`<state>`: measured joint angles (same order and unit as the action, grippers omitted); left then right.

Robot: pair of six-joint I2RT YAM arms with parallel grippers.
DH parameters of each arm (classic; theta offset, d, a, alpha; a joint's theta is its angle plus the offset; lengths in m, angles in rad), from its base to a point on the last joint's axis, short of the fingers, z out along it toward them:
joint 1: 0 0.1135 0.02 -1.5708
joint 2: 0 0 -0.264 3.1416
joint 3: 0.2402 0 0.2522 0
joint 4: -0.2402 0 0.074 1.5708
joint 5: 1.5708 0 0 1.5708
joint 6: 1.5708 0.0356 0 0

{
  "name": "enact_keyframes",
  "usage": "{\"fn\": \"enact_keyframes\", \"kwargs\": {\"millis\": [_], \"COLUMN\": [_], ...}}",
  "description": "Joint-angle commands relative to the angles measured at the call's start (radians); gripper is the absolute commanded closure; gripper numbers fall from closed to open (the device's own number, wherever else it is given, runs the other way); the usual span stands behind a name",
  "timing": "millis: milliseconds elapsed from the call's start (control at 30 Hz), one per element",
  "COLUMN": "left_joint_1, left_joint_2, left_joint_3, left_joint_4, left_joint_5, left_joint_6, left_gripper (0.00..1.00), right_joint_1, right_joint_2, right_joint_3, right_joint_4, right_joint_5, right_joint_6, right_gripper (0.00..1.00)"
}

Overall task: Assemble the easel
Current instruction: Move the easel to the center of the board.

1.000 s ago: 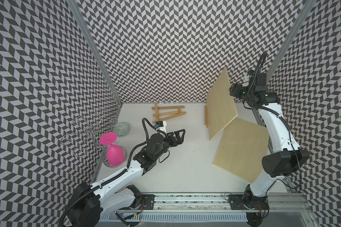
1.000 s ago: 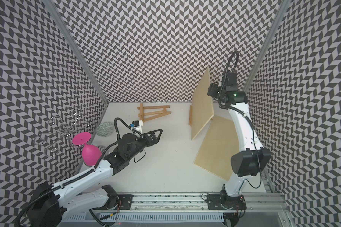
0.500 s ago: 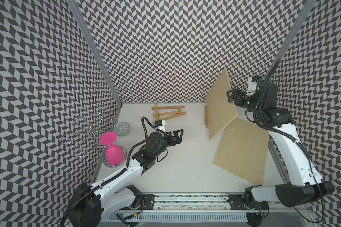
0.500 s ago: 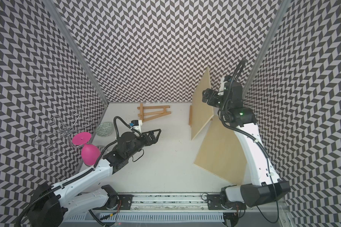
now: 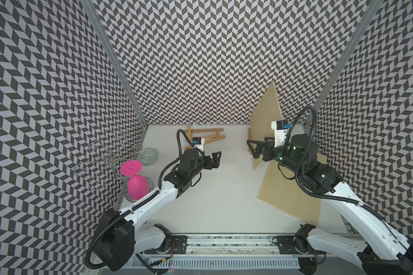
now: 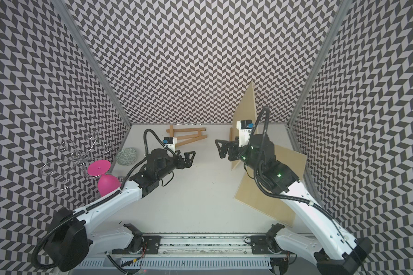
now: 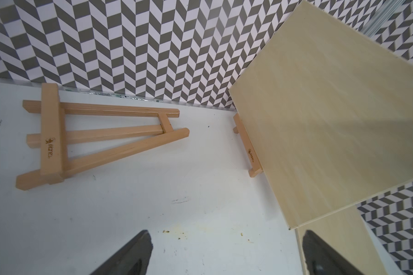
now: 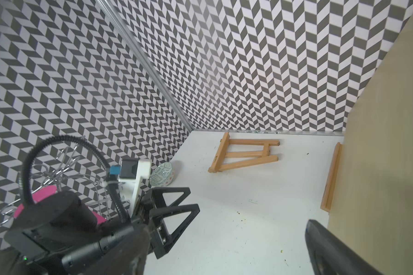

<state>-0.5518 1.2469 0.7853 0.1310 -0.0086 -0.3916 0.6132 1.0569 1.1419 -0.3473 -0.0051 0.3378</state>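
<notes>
In both top views: shows the folded easel point(image 5: 215, 130) flat on the table point(image 5: 224, 190) by the far wall point(image 5: 200, 71), long axis running left to right, crossbar end left, apex right. Puts the left gripper point(image 5: 216, 159) just near of it, jaws spread and empty, pointing right and far. Puts the right gripper point(image 5: 251, 148), also spread and holding nothing, well off to the right, in front of the standing board point(image 5: 265, 114) (propped on a second easel, whose ledge point(image 5: 249, 133) peeks out at the board's foot). Leaves a flat board point(image 5: 289, 197) lying at near right.

From the left wrist: looks onto the easel point(image 7: 100, 133), far and left of the spread fingers point(image 7: 129, 257), with only bare table between.

From the right wrist: catches the easel point(image 8: 243, 154) just right of centre, beyond the left gripper point(image 8: 193, 198); shows just one finger point(image 8: 327, 247) of its own gripper.

Judging from this: favours the left arm as the nearer one, needing only a short reach far and leftward, across the legs' long axis
</notes>
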Motion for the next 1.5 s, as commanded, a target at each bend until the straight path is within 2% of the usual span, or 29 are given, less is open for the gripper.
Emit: {"fn": "enact_keyframes", "kwargs": {"millis": [0,167,333,433,600,800,967,1100,1467], "left_joint_1": [0.017,0.05,0.082,0.123,0.151,0.174,0.178,0.183,0.22], "left_joint_2": [0.043,0.135,0.244,0.31,0.443,0.566,0.695,0.795,0.976], "left_joint_3": [0.043,0.089,0.147,0.202,0.316,0.393,0.509,0.614,0.826], "left_joint_4": [-0.009,0.008,-0.005,-0.051,-0.144,-0.149,-0.19,-0.215,-0.257], "left_joint_5": [0.002,0.08,0.138,0.213,0.219,0.193,0.136,0.099,0.089], "left_joint_6": [0.156,0.311,0.461,0.518,0.596,0.621,0.635,0.645,0.638], "left_gripper": [0.0,0.0,0.0,0.0,0.0,0.0,0.0,0.02,0.09], "right_joint_1": [0.031,0.068,0.111,0.118,0.123,0.128,0.129,0.129,0.132], "right_joint_2": [-0.025,-0.048,-0.033,-0.014,0.046,0.09,0.112,0.119,0.154], "right_joint_3": [-0.095,-0.295,-0.454,-0.529,-0.612,-0.699,-0.698,-0.715,-0.717], "right_joint_4": [0.146,0.31,0.464,0.559,0.671,0.823,0.813,0.844,0.895], "right_joint_5": [0.03,-0.01,0.005,0.0,0.006,-0.019,0.037,0.033,0.025], "right_joint_6": [-0.037,-0.044,-0.026,-0.022,-0.016,-0.023,-0.038,-0.042,-0.062], "right_gripper": [0.01,0.01,0.01,0.01,0.01,0.01,0.01,0.01,0.01]}}
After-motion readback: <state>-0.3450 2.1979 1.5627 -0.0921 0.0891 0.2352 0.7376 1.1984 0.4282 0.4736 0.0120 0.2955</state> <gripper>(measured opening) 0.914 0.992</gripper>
